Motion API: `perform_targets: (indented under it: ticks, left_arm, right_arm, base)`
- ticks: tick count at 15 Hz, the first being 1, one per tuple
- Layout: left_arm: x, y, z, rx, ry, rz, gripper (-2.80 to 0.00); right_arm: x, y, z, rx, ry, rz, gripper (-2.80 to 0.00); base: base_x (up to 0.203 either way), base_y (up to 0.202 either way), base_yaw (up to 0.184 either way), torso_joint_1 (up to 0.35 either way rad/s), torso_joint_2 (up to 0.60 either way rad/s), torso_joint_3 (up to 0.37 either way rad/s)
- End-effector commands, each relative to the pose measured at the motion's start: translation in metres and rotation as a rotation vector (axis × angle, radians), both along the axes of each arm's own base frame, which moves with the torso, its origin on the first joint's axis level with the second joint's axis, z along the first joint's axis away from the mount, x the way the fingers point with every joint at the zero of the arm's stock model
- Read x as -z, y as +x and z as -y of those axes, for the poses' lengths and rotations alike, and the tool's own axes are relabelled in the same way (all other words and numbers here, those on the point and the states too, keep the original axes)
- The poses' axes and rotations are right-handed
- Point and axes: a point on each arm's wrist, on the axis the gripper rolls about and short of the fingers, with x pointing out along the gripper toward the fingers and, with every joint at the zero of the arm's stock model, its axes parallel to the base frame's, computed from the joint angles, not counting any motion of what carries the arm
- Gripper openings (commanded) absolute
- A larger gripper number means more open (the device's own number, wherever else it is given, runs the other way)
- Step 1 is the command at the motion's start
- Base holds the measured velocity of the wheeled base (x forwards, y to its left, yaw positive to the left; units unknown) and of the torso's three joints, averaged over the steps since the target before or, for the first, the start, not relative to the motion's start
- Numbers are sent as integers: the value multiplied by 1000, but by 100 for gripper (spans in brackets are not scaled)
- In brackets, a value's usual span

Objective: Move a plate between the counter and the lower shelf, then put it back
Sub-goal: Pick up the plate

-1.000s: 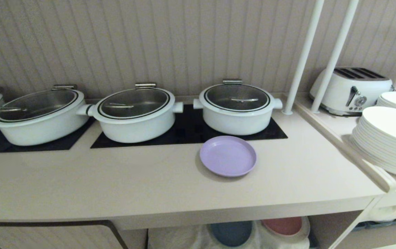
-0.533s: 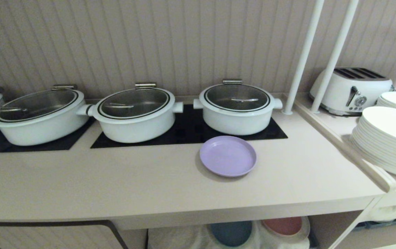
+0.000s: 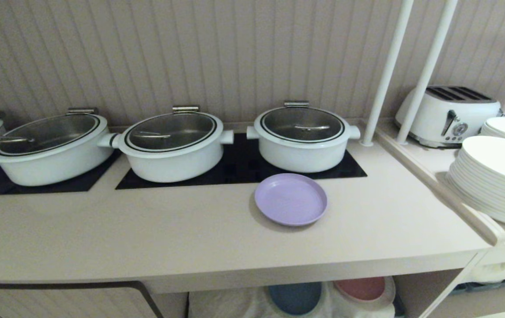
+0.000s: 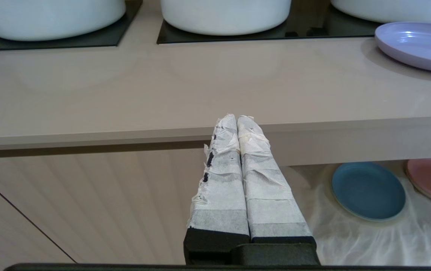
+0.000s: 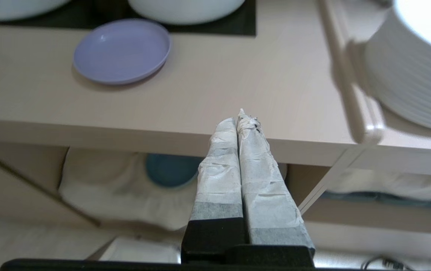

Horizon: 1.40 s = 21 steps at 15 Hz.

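Note:
The lavender plate (image 3: pixel 291 199) lies flat on the beige counter (image 3: pixel 146 229), just in front of the rightmost white pot; it also shows as the plate (image 5: pixel 122 51) and the plate (image 4: pixel 419 45) in the wrist views. Below the counter's front edge opens the lower shelf (image 3: pixel 243 302) with its off-white cloth (image 4: pixel 388 237). My right gripper (image 5: pixel 238 120) is shut and empty, out in front of the counter's edge, short of the plate. My left gripper (image 4: pixel 237 119) is shut and empty too, level with the counter's front edge. Neither arm shows in the head view.
Four lidded white pots (image 3: pixel 302 137) sit on black panels (image 3: pixel 239 170) behind the plate. A blue plate (image 3: pixel 295 297) and a pink plate (image 3: pixel 360 288) rest on the shelf cloth. A raised ledge at the right carries stacked white plates (image 3: pixel 495 176) and a toaster (image 3: pixel 449 115).
The head view is unchanged; the plate and pots have not moved, and no arm has entered it.

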Motion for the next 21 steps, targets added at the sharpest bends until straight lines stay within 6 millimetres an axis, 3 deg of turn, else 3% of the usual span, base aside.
perform_targets:
  ticks: [1, 11, 17, 21]
  left_arm:
    - [0, 0, 0, 0, 0, 1, -280]
    - [0, 0, 0, 0, 0, 1, -280]
    - [0, 0, 0, 0, 0, 1, -280]
    - [0, 0, 0, 0, -1, 1, -280]
  right_arm:
    - [-5, 33, -1, -16, 0, -123, -280]
    - [-11, 104, -34, -212, -71, -561, -280]
    - [-30, 152, -55, -178, -168, -735, -280]
    - [-19, 189, -76, -109, -80, -841, -280]
  base:
    - [0, 0, 0, 0, 0, 0]
    - [0, 0, 0, 0, 0, 0]
    - [0, 0, 0, 0, 0, 0]
    - [0, 0, 0, 0, 0, 0]
